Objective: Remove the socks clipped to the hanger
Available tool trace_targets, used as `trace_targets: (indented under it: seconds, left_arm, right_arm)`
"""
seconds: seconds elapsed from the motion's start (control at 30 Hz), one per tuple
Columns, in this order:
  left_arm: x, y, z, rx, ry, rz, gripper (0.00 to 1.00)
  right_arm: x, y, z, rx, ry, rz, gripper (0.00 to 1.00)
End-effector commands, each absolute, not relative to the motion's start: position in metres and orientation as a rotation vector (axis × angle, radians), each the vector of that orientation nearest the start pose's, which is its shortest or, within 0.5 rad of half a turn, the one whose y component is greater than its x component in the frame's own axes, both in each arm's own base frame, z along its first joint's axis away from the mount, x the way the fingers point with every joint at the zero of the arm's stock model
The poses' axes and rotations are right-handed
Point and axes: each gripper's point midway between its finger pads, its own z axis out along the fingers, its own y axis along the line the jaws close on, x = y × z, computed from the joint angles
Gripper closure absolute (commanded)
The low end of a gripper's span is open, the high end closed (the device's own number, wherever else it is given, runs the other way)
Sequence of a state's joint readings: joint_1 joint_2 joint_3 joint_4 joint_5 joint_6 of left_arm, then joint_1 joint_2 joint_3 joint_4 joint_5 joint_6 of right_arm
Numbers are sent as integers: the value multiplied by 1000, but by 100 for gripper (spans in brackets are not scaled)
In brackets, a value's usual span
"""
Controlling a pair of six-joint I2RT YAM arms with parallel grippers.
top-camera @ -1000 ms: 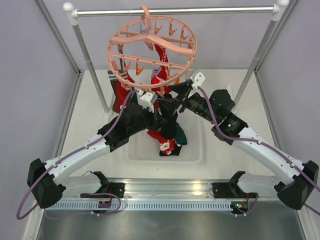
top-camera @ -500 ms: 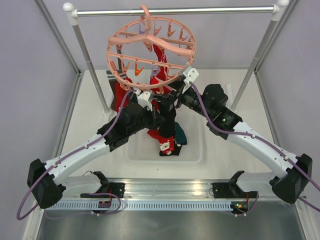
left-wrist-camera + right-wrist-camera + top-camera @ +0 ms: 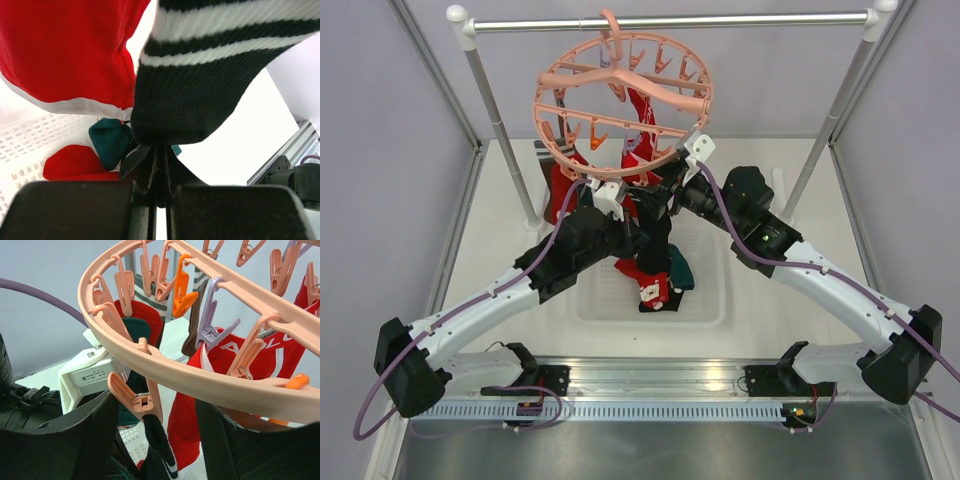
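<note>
The salmon-pink hanger (image 3: 620, 100) hangs from the grey rail, with red socks (image 3: 638, 110) clipped under it. My left gripper (image 3: 645, 235) is shut on the middle of the black sock with white stripes (image 3: 200, 75), which hangs from a pink clip (image 3: 140, 400) on the hanger ring (image 3: 200, 375). My right gripper (image 3: 155, 440) is open, just under the ring (image 3: 665, 195), with that clip and the sock's top (image 3: 160, 445) between its fingers (image 3: 75, 440). A red sock with white marks (image 3: 260, 355), a teal sock (image 3: 137, 330) and a brown sock (image 3: 192, 340) hang behind.
A white basket (image 3: 710, 300) below holds a red sock (image 3: 655, 290) and a teal sock (image 3: 682, 272). The grey metal rail (image 3: 670, 20) stands on two sloping posts at the back. Grey walls close in both sides.
My right arm has moved slightly left at the hanger ring, with its fingers around the clip. The hanger has swung slightly. The left arm has stayed put, gripping the black sock.
</note>
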State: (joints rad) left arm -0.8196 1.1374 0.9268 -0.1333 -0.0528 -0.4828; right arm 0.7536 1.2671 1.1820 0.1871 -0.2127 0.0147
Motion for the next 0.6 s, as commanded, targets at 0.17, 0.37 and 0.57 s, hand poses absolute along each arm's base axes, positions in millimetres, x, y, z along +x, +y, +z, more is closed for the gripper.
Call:
trace_targets:
  seconds: [0.17,0.37,0.57]
  left_arm:
    - [251,-285,246,286,1991,-803,98]
    - [251,-285,245,282,2006,-798,98]
    - [252,-285,244,283,2009,-797,98]
  right_arm:
    - [289,330,434,-671,1204,820,38]
    - [288,330,436,-671,1195,826,31]
    - [290,330,435,-662,1199,822,36]
